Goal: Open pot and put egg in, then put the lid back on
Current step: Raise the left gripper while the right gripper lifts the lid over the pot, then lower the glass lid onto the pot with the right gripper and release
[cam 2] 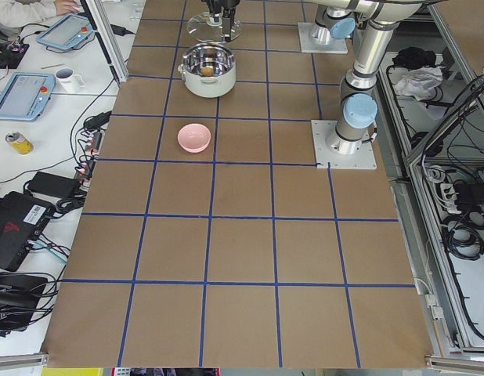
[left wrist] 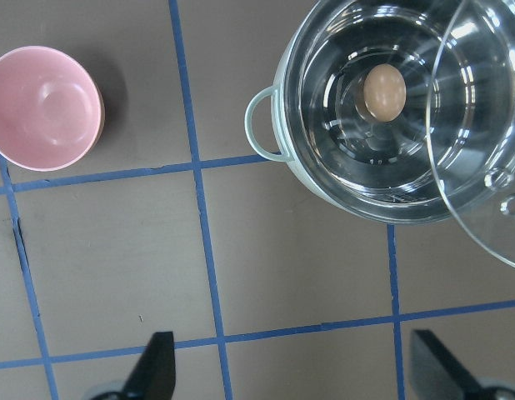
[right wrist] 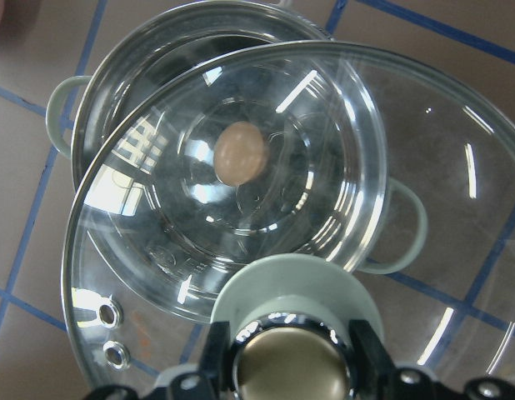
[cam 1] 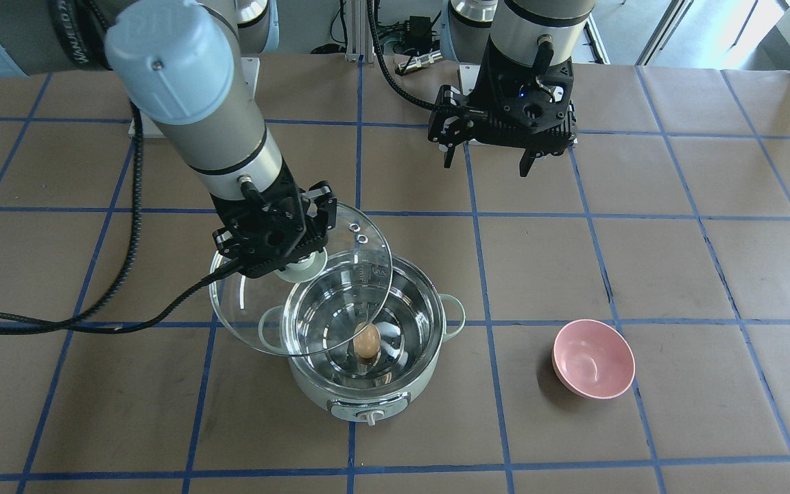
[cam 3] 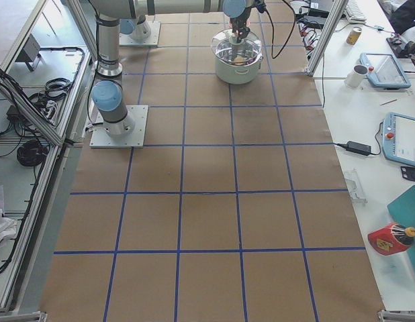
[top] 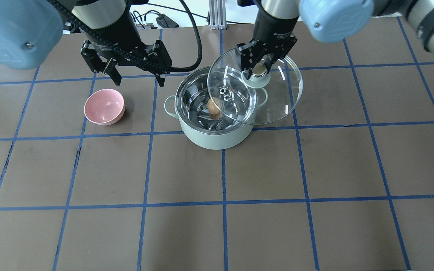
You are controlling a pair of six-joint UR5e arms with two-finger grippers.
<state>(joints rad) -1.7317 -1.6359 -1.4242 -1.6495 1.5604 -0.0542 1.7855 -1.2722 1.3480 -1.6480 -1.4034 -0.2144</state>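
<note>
The pale-green pot (top: 217,142) stands open on the table, and the tan egg (top: 213,106) lies on its steel bottom. My right gripper (top: 258,70) is shut on the knob (right wrist: 295,360) of the clear glass lid (top: 281,101). It holds the lid tilted above the pot, offset to the pot's right side and overlapping part of the opening. In the right wrist view the egg (right wrist: 240,153) shows through the glass. My left gripper (top: 126,77) is open and empty, raised behind the gap between the bowl and the pot. Its wrist view shows the egg (left wrist: 383,92) in the pot (left wrist: 266,125).
A small pink bowl (top: 104,107) stands empty on the table to the left of the pot, but to its right in the front view (cam 1: 594,358). The table is brown paper with a blue tape grid.
</note>
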